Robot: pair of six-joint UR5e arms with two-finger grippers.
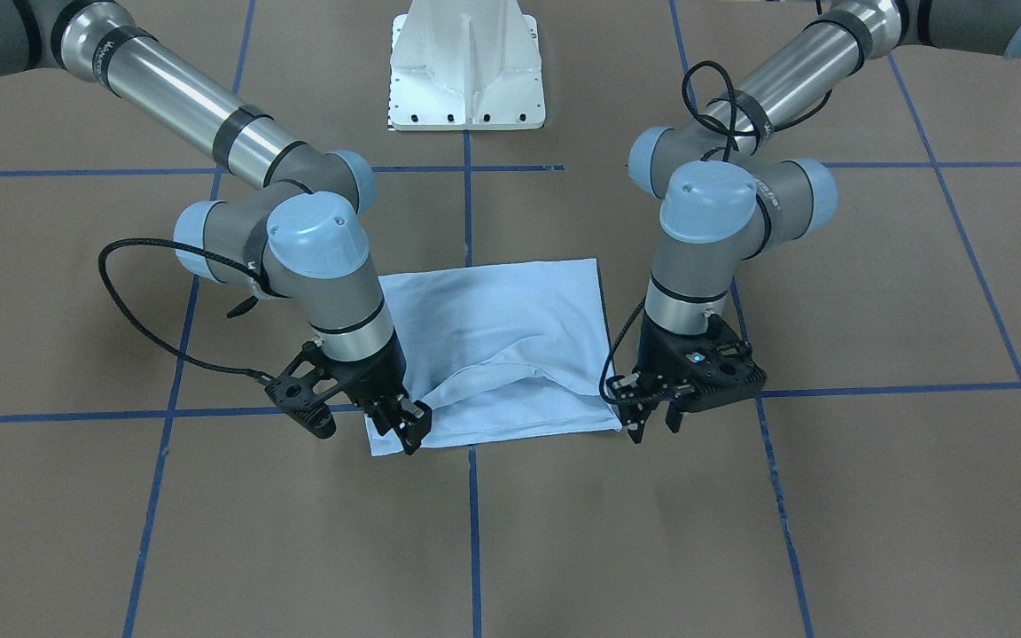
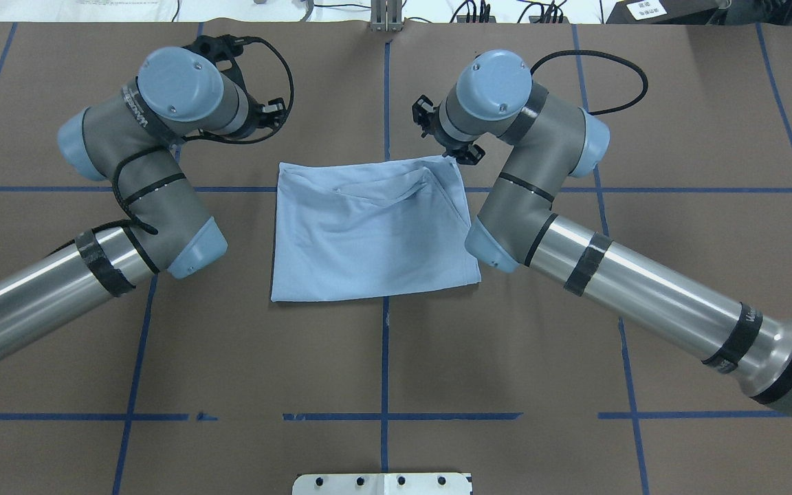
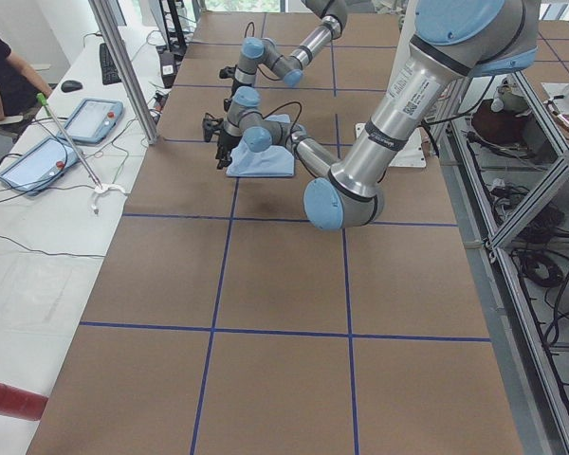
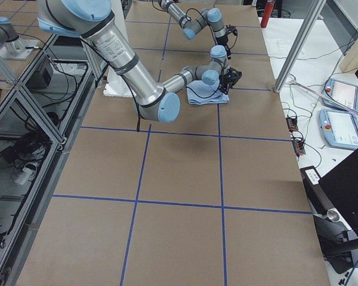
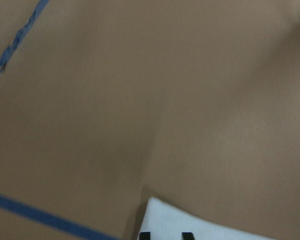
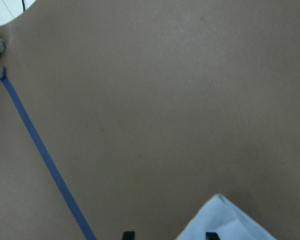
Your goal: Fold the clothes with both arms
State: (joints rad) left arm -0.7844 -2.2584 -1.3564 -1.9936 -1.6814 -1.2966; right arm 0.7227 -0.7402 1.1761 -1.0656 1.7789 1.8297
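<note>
From the front, the T-shirt lies folded mid-table, with the left gripper and right gripper both spread at its outer corners. Overhead, it looks rumpled there. The wrist views suggest opening, leaving the shirt and moving away.

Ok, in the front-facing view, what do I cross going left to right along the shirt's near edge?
Right tool → shirt → left tool. This view faces the robot, so its sides are swapped.
</note>
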